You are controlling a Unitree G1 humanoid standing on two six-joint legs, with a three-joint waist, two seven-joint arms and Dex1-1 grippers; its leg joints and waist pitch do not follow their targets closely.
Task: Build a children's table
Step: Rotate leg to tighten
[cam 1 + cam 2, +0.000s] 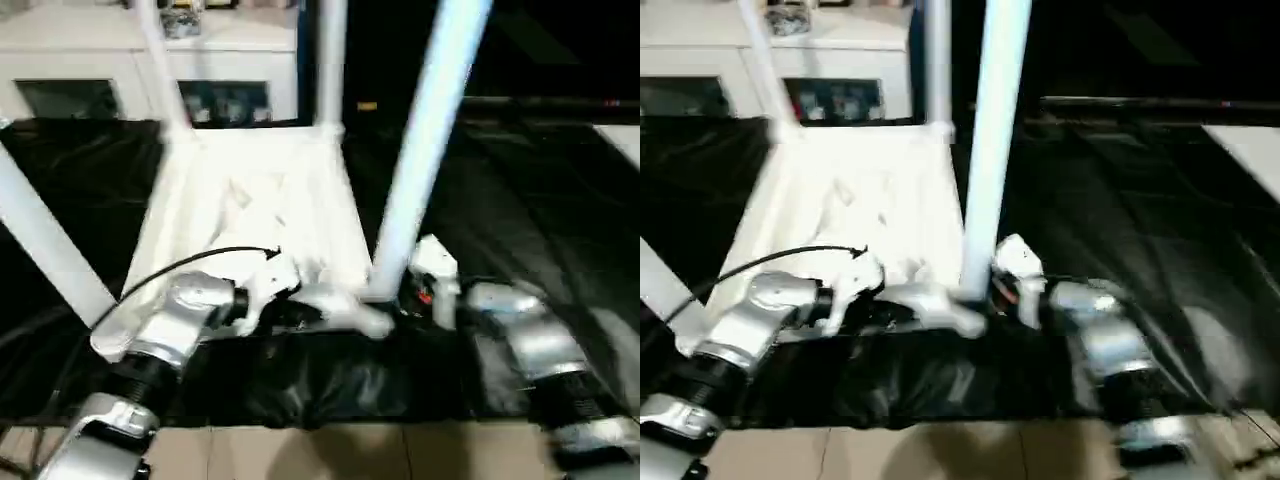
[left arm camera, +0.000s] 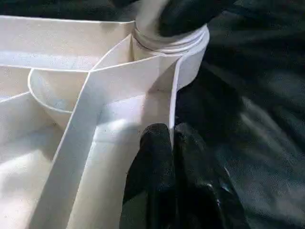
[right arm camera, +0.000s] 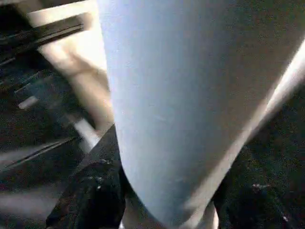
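Children's table tabletop, white plastic, lies upside down on a black sheet, its ribbed underside facing up. Four white tube legs rise from its round corner sockets. The leg at the tabletop's near right corner stands seated in its socket and leans slightly. Two more legs stand at the far corners, and one leg slants out at the near left corner.

The left gripper is clenched on the tabletop's near edge wall, just beside the near right socket, with its two black fingers pressed together over the thin white wall. The right gripper grasps the base of the near right leg, one black finger on each side of the tube.

Beyond the tabletop's far edge stands a white cabinet with glass doors; small items sit behind the glass, too blurred to identify.
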